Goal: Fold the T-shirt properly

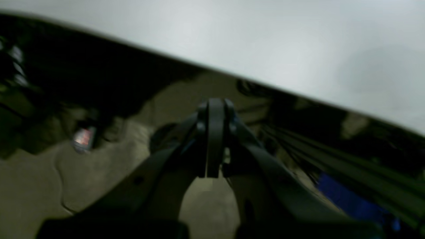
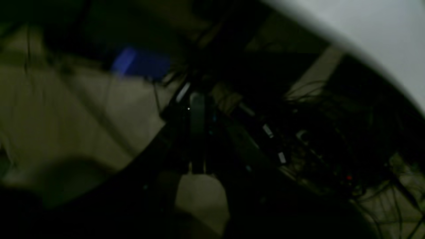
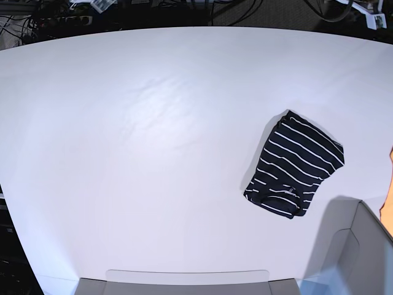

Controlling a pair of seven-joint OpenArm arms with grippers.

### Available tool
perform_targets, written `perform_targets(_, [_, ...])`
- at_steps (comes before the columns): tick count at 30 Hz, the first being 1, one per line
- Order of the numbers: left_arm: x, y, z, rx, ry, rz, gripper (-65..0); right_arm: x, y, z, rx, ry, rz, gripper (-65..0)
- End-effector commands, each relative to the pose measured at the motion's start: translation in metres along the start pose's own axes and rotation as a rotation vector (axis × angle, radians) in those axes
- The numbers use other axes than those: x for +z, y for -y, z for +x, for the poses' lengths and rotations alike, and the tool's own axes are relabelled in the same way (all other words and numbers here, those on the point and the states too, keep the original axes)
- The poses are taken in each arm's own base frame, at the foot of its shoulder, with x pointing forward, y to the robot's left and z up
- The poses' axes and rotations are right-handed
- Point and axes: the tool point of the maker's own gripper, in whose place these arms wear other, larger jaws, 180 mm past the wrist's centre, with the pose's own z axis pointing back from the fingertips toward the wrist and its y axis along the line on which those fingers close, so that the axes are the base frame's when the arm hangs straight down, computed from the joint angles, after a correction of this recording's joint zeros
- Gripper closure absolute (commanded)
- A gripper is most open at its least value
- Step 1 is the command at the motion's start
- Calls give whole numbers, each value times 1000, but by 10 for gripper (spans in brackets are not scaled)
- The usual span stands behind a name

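The T-shirt (image 3: 295, 165) lies folded into a small dark bundle with white stripes on the right part of the white table (image 3: 153, 153) in the base view. Parts of both arms show at the top edge of that view. In the left wrist view my left gripper (image 1: 215, 137) is shut with nothing between its fingers, hanging past the table's edge over the floor. The right wrist view is dim and shows my right gripper (image 2: 197, 132) shut and empty, also off the table. The shirt appears in neither wrist view.
A grey bin (image 3: 362, 246) stands at the table's front right corner and a grey tray edge (image 3: 184, 279) runs along the front. Cables and equipment (image 2: 298, 139) lie on the floor beyond the table's edge. A blue object (image 2: 141, 63) sits on the floor.
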Motion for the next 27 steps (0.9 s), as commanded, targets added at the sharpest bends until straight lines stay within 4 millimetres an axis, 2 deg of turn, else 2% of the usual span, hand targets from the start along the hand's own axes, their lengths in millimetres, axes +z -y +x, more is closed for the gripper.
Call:
perform_targets(1, [3,-4,-13,14,-38,7,0,3,-8,-18,42,-57,22,0])
perform_targets(3, [-3,-4,-39,54,-116,-10,0,1,-10,-54,110,-166,32,0])
perform_targets(5, [-14,-3,-76,99,-214,-22,0,-10,-4,-78,166,-229,28,0])
perform_targets(7, [-26,-1,-113,92,-328,-19,0,-18,4,-93,204,-270,22,0])
perform_targets(9, [-47,7,-140,63,-400,-23,0,-27,17,-105,246,-305,13,0])
perform_targets(12, [-74,31,-184,-36,-516,-67,0,-50,33,-110,324,-333,28,0])
perform_targets(15, [-91,51,-206,-83,-573,-112,0,-61,53,-127,407,-401,39,0])
perform_targets(18, [-105,61,-223,-66,-618,-133,0,-71,74,-146,476,-479,41,0])
perform_targets(22, [-124,68,-231,-28,-638,-157,0,-89,94,-163,542,-547,43,0])
perform_targets(27, [-143,88,-247,56,-643,-197,0,-109,104,-179,580,-534,73,0])
